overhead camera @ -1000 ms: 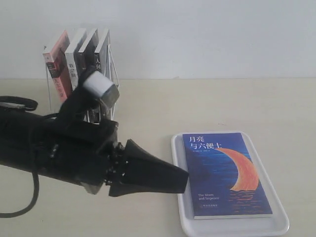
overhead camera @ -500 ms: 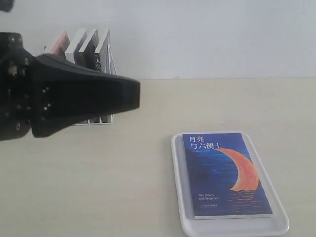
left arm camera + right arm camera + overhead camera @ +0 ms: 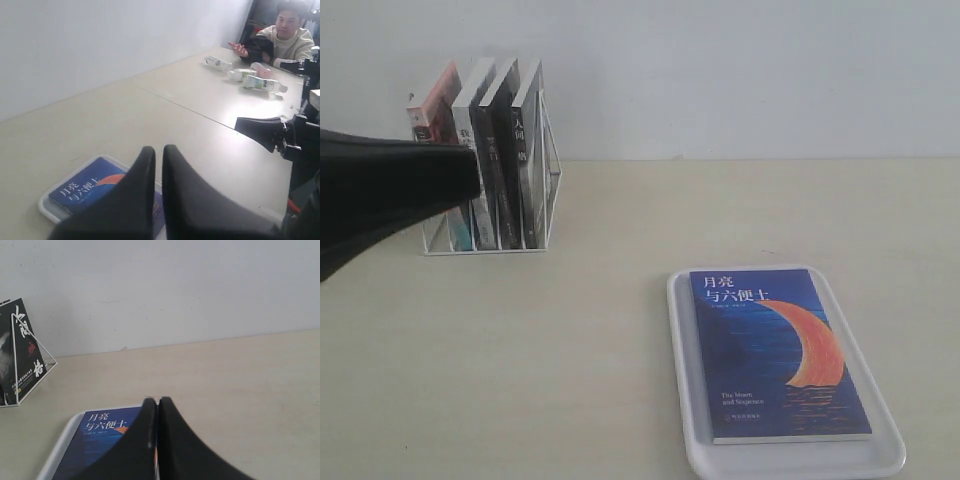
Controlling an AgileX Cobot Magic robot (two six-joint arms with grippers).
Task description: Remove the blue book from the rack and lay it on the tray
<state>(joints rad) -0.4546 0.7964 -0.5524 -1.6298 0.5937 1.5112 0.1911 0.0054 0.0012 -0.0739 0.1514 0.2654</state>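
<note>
The blue book (image 3: 775,350) with its orange crescent lies flat, cover up, inside the white tray (image 3: 790,462) at the front right. Nothing touches it. The white wire rack (image 3: 548,185) stands at the back left and holds a pink-red-spined book and black-and-grey books. My left gripper (image 3: 472,175) is a black wedge coming in from the left edge, raised in front of the rack, shut and empty. The left wrist view shows the book beyond this gripper's fingers. My right gripper (image 3: 157,400) is shut and empty, away from the book (image 3: 100,432) and tray (image 3: 57,452).
A pale wall runs along the table's back edge. A black-covered book (image 3: 20,347) leans at the rack's end. In the left wrist view, the right gripper (image 3: 240,124) shows across the table, with bottles (image 3: 260,82) and a seated person (image 3: 285,35) beyond.
My left arm has risen from beside the tray and pulled back to the left; only its finger wedge now shows, in front of the rack. Book and tray have stayed put.
</note>
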